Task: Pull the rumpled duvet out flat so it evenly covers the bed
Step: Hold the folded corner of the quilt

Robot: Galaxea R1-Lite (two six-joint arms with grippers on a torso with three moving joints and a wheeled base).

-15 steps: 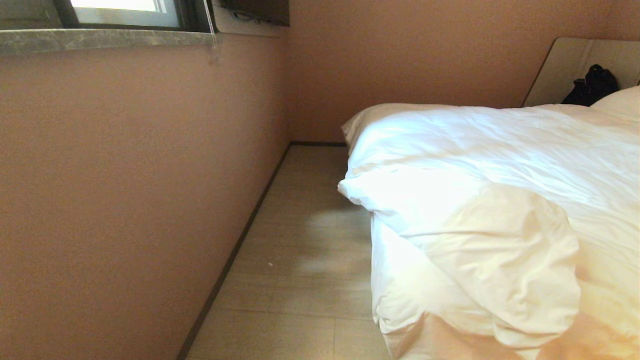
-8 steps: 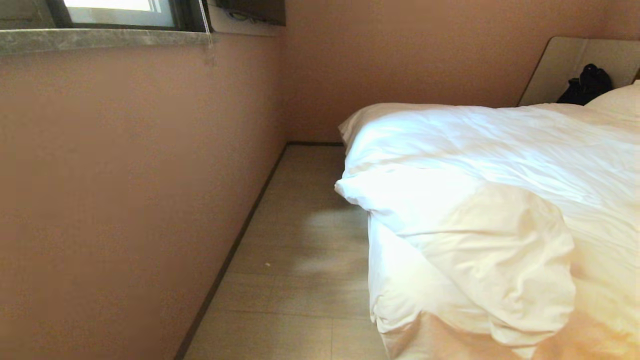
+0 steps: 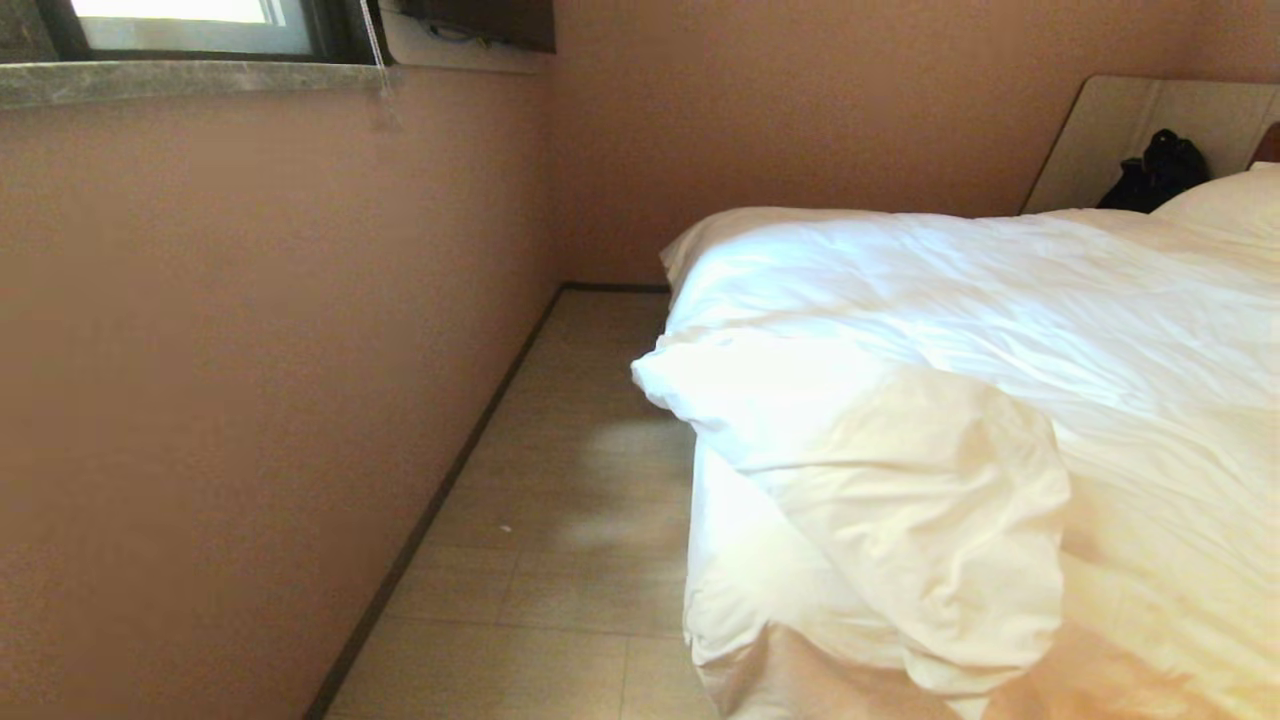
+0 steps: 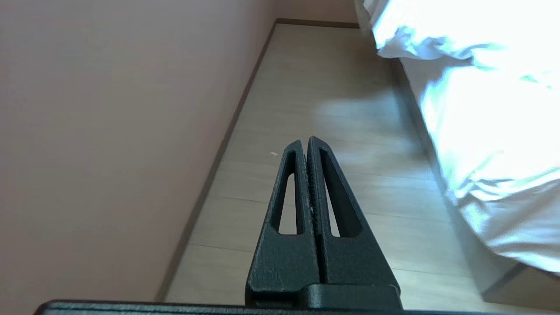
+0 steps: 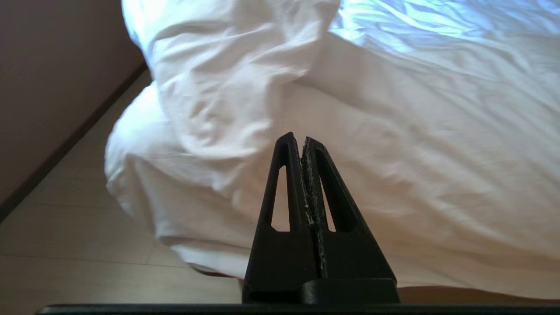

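Observation:
The white duvet (image 3: 960, 340) lies rumpled over the bed on the right of the head view, with a thick fold (image 3: 900, 500) bunched at the near corner and hanging over the bed's side. Neither arm shows in the head view. My left gripper (image 4: 305, 142) is shut and empty, pointing along the floor strip beside the bed, with the duvet's hanging edge (image 4: 490, 131) off to its side. My right gripper (image 5: 296, 139) is shut and empty, held short of the bunched duvet corner (image 5: 227, 100) without touching it. The bed's base (image 4: 494, 280) shows under the hanging cloth.
A narrow strip of pale wood floor (image 3: 570, 520) runs between the bed and a tan wall (image 3: 230, 400) with a stone window sill (image 3: 180, 80). A pillow (image 3: 1225, 200), a black bag (image 3: 1150, 175) and the beige headboard surround (image 3: 1110, 130) are at the far right.
The whole head view has shifted: bed, wall corner and window all slid left in the picture, so the camera has turned right. The duvet keeps its shape.

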